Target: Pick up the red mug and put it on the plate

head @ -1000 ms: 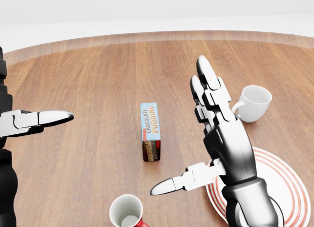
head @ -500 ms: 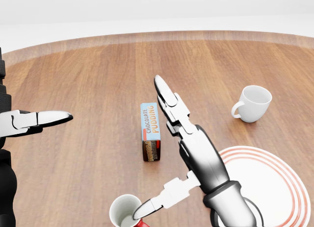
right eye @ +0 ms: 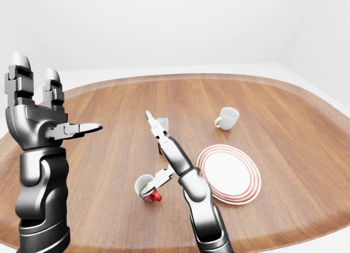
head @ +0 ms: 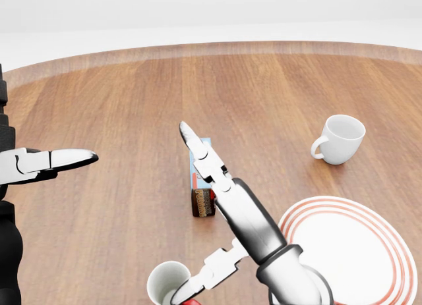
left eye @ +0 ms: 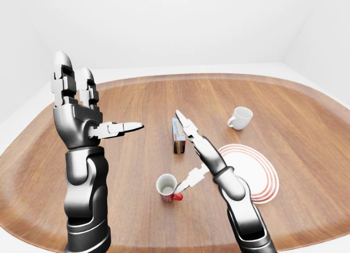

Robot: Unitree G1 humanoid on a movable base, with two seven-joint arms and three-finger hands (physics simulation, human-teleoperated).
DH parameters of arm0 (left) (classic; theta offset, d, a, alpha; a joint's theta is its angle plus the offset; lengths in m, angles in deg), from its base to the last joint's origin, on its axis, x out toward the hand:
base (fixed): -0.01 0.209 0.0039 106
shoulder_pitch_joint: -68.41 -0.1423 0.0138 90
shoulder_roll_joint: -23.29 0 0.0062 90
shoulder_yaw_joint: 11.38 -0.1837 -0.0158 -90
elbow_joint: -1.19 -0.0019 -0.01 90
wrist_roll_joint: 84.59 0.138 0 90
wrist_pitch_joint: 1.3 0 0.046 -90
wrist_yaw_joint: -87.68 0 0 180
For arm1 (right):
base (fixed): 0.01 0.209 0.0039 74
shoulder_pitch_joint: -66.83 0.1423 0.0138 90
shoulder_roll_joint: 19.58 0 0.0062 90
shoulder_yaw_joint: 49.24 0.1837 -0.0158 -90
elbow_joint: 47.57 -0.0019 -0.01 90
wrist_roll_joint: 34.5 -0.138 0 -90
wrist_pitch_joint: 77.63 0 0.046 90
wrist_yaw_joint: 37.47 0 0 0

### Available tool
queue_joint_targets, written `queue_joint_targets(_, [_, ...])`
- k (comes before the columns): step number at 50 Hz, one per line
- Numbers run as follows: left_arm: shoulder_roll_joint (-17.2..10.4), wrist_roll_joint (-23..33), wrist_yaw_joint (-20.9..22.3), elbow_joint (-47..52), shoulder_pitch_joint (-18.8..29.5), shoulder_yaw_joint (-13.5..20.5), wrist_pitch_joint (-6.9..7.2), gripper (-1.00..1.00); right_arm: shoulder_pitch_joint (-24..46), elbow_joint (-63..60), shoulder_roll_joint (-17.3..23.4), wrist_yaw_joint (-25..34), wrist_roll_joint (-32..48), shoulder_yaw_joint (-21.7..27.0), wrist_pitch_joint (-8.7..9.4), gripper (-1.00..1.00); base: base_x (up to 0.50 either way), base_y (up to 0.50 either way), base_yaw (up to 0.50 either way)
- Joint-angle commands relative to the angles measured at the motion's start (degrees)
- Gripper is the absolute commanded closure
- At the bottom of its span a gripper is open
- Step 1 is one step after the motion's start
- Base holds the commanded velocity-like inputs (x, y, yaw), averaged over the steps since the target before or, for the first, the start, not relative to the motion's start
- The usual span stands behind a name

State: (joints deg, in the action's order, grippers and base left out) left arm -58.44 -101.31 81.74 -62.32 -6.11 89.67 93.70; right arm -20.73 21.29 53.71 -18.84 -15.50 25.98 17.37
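The red mug (left eye: 167, 188) stands upright and empty on the desk (left eye: 136, 165), left of the bare plate (left eye: 251, 168) — right hand (left eye: 191, 154) spread open just beside it, thumb at its rim; left hand (left eye: 82, 113) raised, fingers apart.

Each arm is built from glossy dark grey, near-black cylindrical segments joined by ribbed collar rings, visible on the left forearm and upper arm in the eye views. The dark metallic three-finger left hand (left eye: 82, 119) has a rounded gunmetal palm housing with a polished sheen; its fingers are blocky dark links capped by dark rounded tips, with a white, tapered thumb. The dark metallic three-finger right hand (right eye: 164, 154) has the same finish: a smooth bulbous dark wrist and palm shell, with dark segmented fingers and a white thumb ending in a slender pointed tip. No cables, screws or printed markings can be made out.
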Motion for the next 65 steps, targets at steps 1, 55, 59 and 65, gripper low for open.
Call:
queue_joint_targets(1, [0.01,0.00,-0.04,0.19,0.01,-0.07,0.00,-1.00,2.04,4.34,-1.10,1.82,8.17,-1.64,0.00,-1.00,0.00,0.00,0.00])
queue_joint_targets(55, [0.10,-0.02,0.06,1.40,-0.25,-0.11,0.00,-1.00,3.06,12.92,-4.68,10.14,29.28,-6.59,0.00,-1.00,0.00,0.00,0.00])
queue_joint_targets(59, [0.13,0.05,0.09,1.31,-0.17,-0.17,0.00,-1.00,3.33,13.42,-4.93,10.59,30.17,-6.56,0.00,-1.00,0.00,0.00,0.00])
queue_joint_targets(65, [0.09,-0.01,0.05,1.32,-0.10,-0.10,0.00,-1.00,3.58,15.42,-4.77,10.73,31.94,-6.06,0.00,-1.00,0.00,0.00,0.00])
